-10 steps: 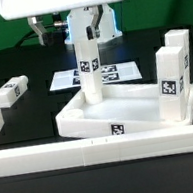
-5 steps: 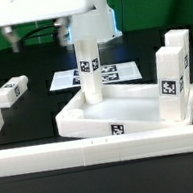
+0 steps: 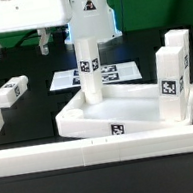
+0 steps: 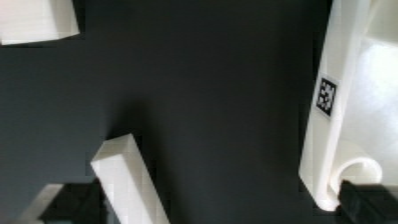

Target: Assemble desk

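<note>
The two-finger gripper (image 3: 17, 43) hangs open and empty, above the table, well apart from the white rimmed plastic tabletop (image 3: 137, 106) carrying upright leg blocks.

**White Parts, Black Tags, Dark Ground**

The tabletop (image 3: 137, 106) is plain white, with a black-and-white square tag on its front rim. The leg block (image 3: 88, 70) standing in it is white too, tagged in the same black-and-white pattern, as are the two leg blocks (image 3: 174, 74) at the exterior view's right and the leg block (image 3: 11, 92) lying at the left. The border wall (image 3: 103, 148) is unbroken white. The marker board (image 3: 70, 79) is white, printed with black tags. The surface (image 3: 29, 65) is black. The tool (image 3: 17, 44) shows grey fingers beneath a white arm.
</note>
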`<state>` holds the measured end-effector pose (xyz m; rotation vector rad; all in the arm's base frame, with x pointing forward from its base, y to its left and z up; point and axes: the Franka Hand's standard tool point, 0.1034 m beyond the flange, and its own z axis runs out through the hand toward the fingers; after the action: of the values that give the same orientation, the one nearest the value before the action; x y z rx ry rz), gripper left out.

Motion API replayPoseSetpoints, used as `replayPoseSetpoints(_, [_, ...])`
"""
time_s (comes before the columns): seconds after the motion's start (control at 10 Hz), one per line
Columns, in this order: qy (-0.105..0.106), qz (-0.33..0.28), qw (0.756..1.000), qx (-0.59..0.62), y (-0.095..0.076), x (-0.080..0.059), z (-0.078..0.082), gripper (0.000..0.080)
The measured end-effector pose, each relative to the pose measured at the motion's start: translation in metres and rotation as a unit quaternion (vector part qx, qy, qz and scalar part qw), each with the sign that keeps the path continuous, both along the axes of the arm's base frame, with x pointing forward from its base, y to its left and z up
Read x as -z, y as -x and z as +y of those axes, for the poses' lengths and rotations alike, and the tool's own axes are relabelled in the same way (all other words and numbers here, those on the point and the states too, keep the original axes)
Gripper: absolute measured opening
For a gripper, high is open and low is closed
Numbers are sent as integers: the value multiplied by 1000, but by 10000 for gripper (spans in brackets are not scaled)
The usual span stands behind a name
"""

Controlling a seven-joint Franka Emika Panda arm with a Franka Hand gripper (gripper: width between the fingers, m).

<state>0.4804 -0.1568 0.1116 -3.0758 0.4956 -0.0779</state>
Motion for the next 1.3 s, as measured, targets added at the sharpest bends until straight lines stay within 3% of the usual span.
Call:
replayPoseSetpoints(0.2, [12, 13, 1000, -15, 16, 19, -30, 649])
replayPoseSetpoints(0.4, [19, 19, 1000, -14, 22, 25, -54, 649])
replayPoseSetpoints(0.8, [9, 31, 999, -17, 22, 27, -48, 649])
replayPoseSetpoints(0.9, [8, 38, 999, -18, 24, 31, -53, 649])
replayPoseSetpoints(1.1, [-27, 111, 993, -10, 33, 42, -64, 649])
replayPoseSetpoints(1.2, [-29, 125, 992, -9, 32, 46, -70, 649])
replayPoseSetpoints(1.3, [-49, 160, 986, -10, 36, 46, -63, 649])
